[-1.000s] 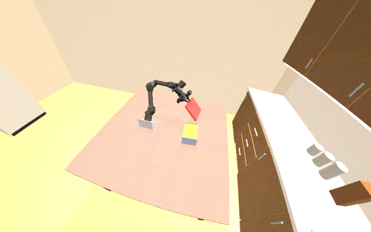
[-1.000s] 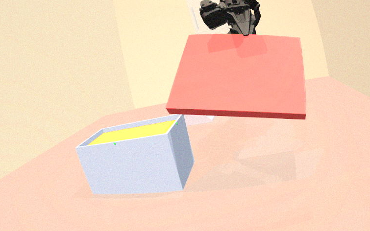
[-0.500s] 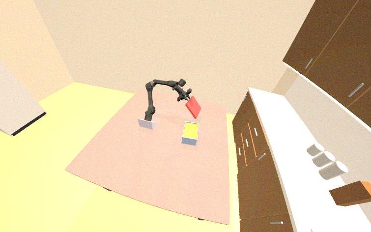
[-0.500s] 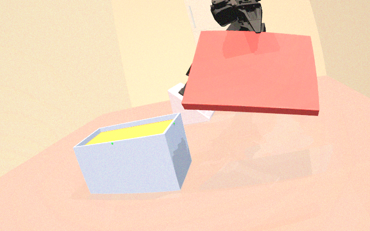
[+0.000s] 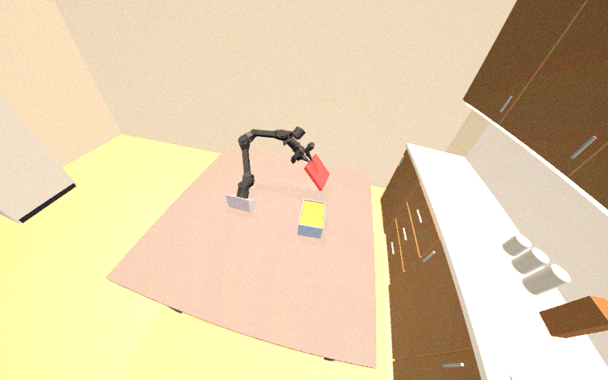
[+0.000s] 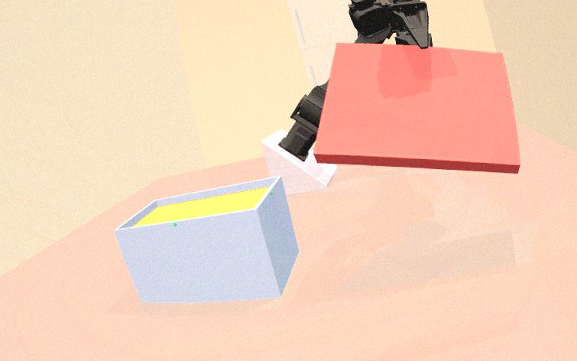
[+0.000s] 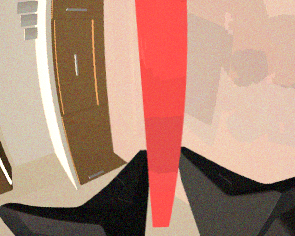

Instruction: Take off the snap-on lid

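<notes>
The red lid (image 5: 316, 173) (image 6: 420, 116) (image 7: 163, 95) hangs in the air, steeply tilted, off the box and above the table. My gripper (image 5: 310, 159) (image 7: 162, 154) is shut on the lid's upper edge, with one finger on each side of it in the wrist view. The blue-grey storage box (image 5: 310, 231) (image 6: 205, 260) stands upright and open on the table (image 5: 249, 274) (image 6: 371, 331), with a yellow surface inside. In the exterior view the lid is up and to the right of the box, with a gap between them. The box is out of the wrist view.
The arm's pale base (image 5: 241, 203) (image 6: 277, 165) stands on the table, to the left of the box in the top view. Beyond the table's right edge are brown cabinets (image 5: 431, 302) with a white counter, several white cylinders and a brown block (image 5: 575, 318).
</notes>
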Motion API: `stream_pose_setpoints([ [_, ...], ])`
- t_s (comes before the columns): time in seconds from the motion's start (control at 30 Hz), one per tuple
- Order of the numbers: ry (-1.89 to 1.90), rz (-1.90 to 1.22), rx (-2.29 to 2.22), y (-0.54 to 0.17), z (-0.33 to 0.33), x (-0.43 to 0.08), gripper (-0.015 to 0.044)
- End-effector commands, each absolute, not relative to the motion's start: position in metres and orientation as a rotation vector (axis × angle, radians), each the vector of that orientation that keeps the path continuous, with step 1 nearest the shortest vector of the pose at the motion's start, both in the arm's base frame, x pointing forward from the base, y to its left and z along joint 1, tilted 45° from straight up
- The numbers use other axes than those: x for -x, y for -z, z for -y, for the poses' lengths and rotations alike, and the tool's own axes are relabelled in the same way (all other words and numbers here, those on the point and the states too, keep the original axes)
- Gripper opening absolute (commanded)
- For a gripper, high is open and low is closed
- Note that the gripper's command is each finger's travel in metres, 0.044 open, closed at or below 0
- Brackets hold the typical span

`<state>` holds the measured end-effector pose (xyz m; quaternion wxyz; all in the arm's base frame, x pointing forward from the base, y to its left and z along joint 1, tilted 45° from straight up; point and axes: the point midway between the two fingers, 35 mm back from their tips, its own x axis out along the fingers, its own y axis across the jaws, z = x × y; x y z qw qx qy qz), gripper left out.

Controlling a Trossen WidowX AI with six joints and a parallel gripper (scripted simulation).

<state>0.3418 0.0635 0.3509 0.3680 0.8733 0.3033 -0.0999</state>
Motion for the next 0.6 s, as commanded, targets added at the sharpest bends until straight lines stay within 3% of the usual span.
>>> stream_pose_setpoints([
  [0.0,0.255,-0.758,-2.248,-0.360,-0.066,-0.342,0.0000],
  [0.57,0.253,-0.758,-2.248,-0.348,-0.075,-0.342,0.0000],
])
